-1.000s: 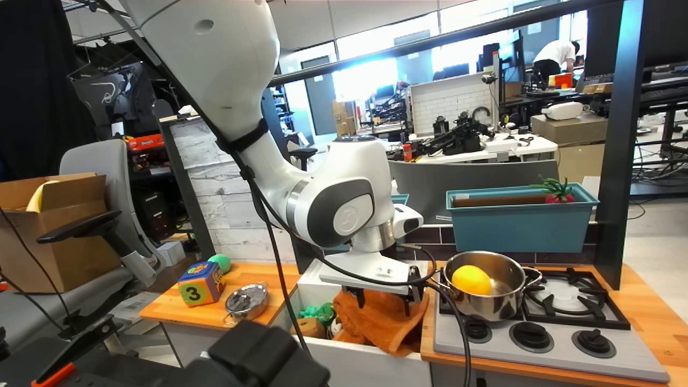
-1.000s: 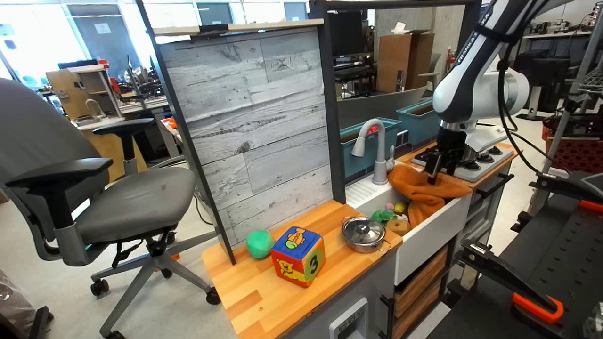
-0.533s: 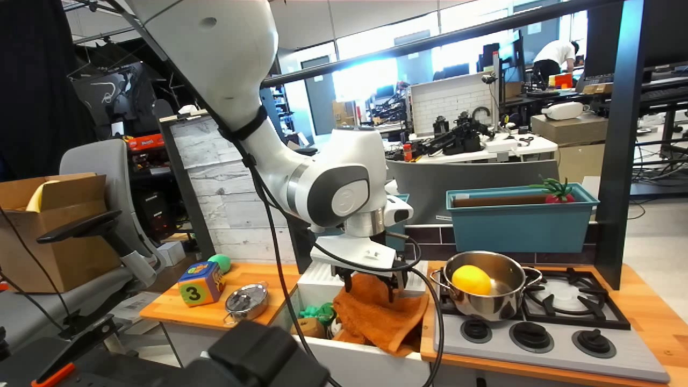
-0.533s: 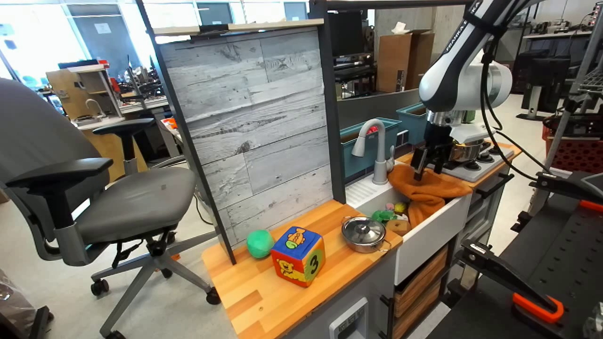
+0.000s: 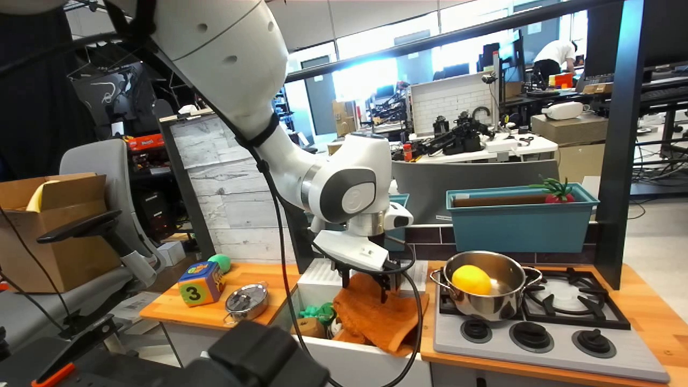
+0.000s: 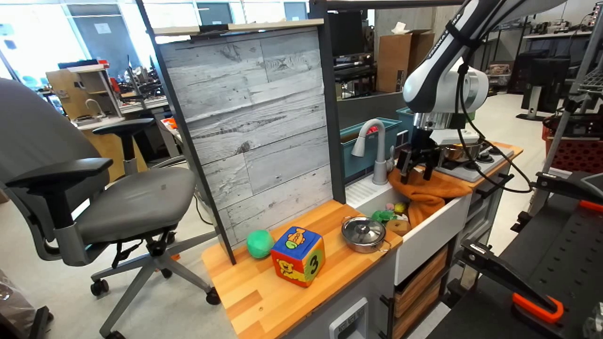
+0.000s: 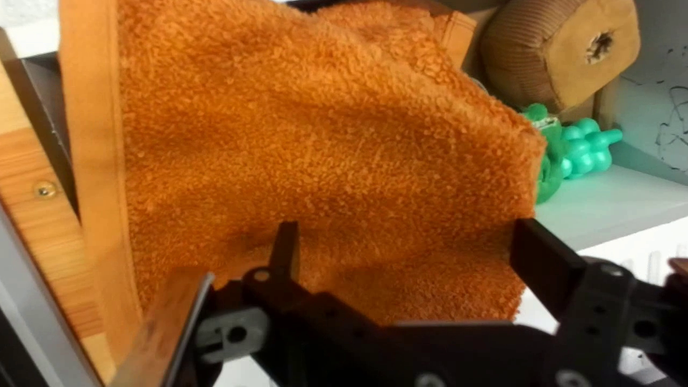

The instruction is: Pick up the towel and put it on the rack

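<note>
Step in hand judged pre-grasp on towel [image 7: 322, 140]; gripper [image 7: 406, 226] spread wide, nothing held.
The towel is bunched in the stove [image 5: 563, 337] end of the sink [image 6: 431, 235], beneath the gripper; contact cannot be told. Next, lowering onto a fold and clamping are judged necessary; no rack is identified. Green toys [image 7: 583, 153] and a brown block-like item [image 7: 559, 48] are also held in the sink; a yellow round item [image 5: 472, 279] is contained in the lidless pot [image 5: 490, 307] on the stove.
</note>
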